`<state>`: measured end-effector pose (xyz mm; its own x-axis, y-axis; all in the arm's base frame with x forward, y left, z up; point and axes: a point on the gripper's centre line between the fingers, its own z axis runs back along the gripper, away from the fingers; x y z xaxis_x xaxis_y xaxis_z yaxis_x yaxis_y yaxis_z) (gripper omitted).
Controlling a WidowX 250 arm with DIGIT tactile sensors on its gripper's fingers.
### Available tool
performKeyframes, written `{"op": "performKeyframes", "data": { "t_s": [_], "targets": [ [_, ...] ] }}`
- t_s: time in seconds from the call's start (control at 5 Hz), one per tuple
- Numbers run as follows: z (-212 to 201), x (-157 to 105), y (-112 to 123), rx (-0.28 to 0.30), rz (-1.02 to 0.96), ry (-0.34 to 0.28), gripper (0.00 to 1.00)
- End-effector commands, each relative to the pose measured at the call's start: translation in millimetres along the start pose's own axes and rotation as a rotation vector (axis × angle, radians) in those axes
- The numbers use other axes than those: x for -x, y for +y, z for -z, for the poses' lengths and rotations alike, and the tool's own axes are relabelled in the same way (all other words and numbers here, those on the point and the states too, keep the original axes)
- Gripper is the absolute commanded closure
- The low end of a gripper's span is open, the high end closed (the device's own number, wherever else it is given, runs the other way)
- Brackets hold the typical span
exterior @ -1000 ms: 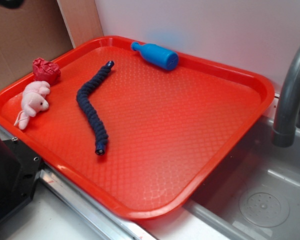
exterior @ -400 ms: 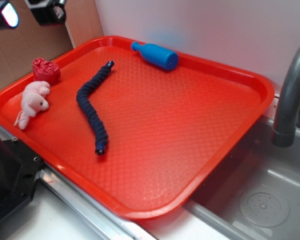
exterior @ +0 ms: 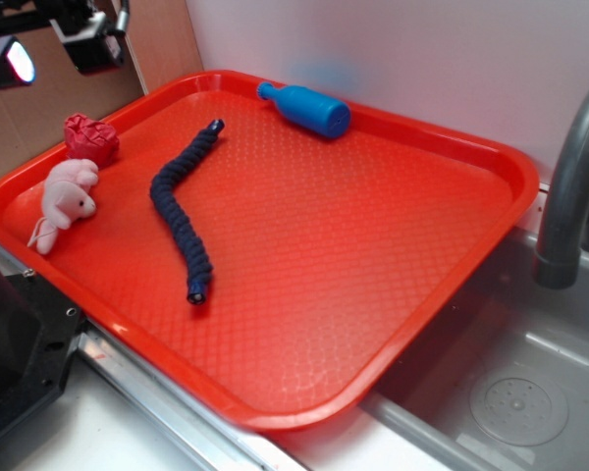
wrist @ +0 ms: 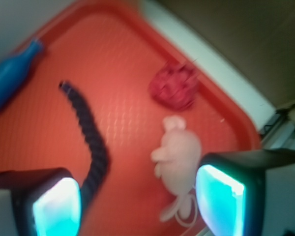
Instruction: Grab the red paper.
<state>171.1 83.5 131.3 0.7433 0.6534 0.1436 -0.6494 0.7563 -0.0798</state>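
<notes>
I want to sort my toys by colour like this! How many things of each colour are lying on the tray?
Red: 1, the red paper
Pink: 1, the plush toy
Dark blue: 1, the rope
Light blue: 1, the bottle
Total: 4 things on the tray
</notes>
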Motion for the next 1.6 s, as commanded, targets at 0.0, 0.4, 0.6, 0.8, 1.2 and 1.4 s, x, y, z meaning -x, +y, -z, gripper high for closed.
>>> {"op": "performKeyframes", "data": {
  "t_s": [0.0,0.4,0.6,0.8,1.2,1.4],
  "targets": [
    [-11.4,-7.9,4.0,0.009,0.002,-0.043,0.0],
    [-11.4,-7.9,4.0,0.009,0.002,-0.043,0.0],
    [16.1,-17.7,8.6,-0.021,-0.01,-0.061,0.0],
    [49.7,-29.3,6.5,-0.029,-0.015,-0.058,0.0],
    [87.7,-43.4,2.4,-0.067,-0.039,-0.037,0.0],
    [99.3,-49.1,-0.1,-0.086,-0.035,-0.027,0.0]
  ]
}}
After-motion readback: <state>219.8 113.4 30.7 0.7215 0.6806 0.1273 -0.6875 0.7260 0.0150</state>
